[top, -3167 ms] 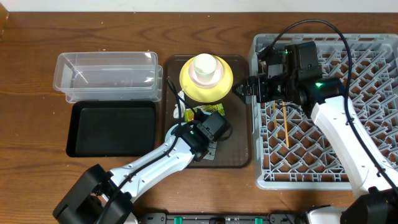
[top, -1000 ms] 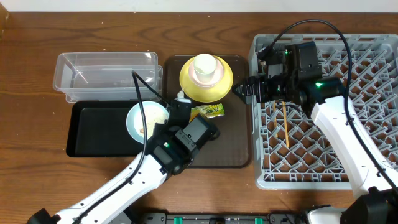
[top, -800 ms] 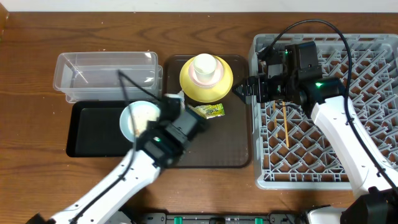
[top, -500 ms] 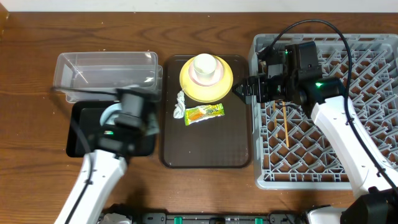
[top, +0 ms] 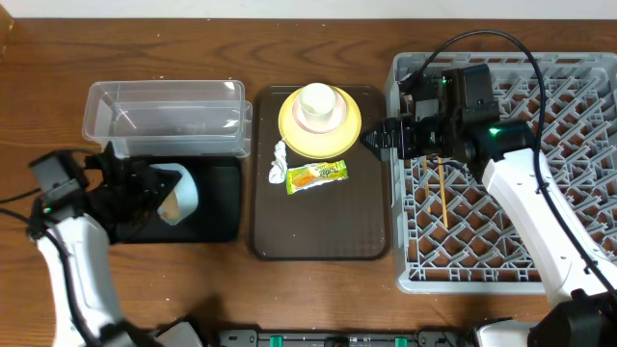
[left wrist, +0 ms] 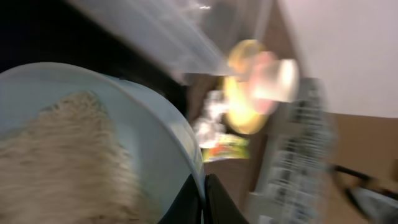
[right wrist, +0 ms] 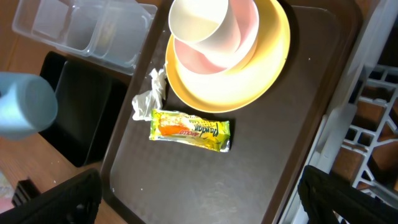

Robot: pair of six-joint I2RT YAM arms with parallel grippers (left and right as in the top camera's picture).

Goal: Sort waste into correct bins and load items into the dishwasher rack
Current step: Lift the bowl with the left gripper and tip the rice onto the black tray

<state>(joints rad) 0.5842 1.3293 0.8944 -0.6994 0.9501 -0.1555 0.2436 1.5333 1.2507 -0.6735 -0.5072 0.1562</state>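
Sideways, light blue bowl (scraps inside) above black tray

**Even light, one badly smeared view**

Overhead: bright, even, sharp; soft short shadows; white glints on the clear tub. Left wrist: heavy smear in the background, light blue bowl soft at lower left, upper left dark. Right wrist: crisp centre, fingers blurred in lower corners.
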